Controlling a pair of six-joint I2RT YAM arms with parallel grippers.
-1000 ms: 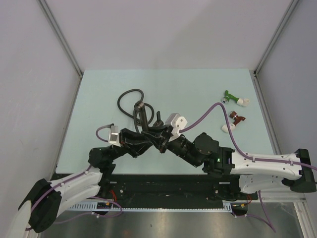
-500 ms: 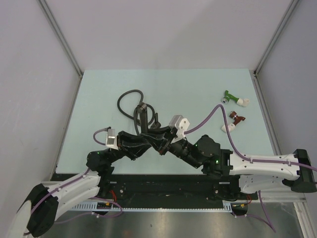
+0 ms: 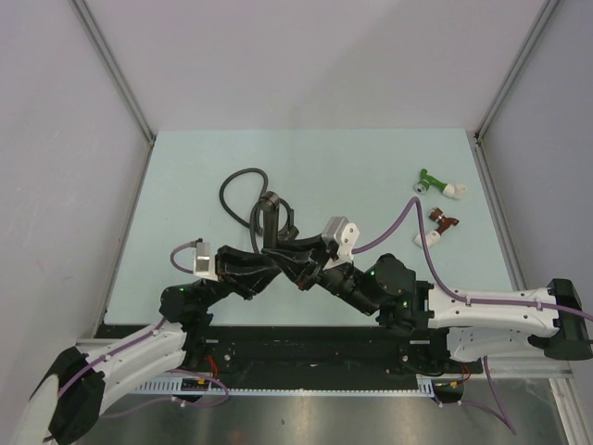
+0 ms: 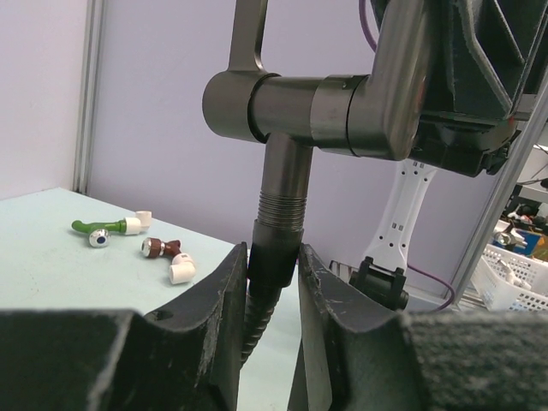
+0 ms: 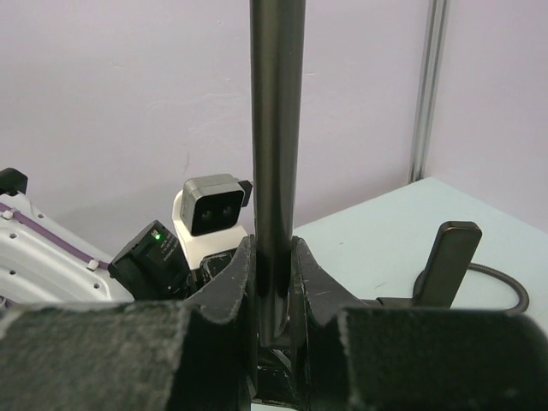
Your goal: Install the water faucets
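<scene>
Dark grey-brown metal fills the top of the left wrist view. The faucet (image 4: 291,103) is held up off the table (image 4: 51,282), with its T-body lying crosswise and its thin arm rising out of frame. Its threaded stub points straight down at the end of the ribbed black hose (image 4: 255,330). The left gripper (image 4: 272,259) is pinching that hose end. Stub and hose end sit in one line and meet just above the jaws, but whether any thread has caught cannot be told. A green fitting (image 4: 107,229) and a dark-red fitting (image 4: 163,250) lie close together on the table.

In the right wrist view the faucet's long arm runs straight up the frame. The right gripper (image 5: 274,257) is clamped on it near its free end.

From above, both grippers meet near the middle of the table with the faucet between them, and the hose loops away to the far left. The parts crowd together too much there to read the joint.

The left arm is the nearer one to the joint. The next move likely depends on stub and hose end staying on one axis.
</scene>
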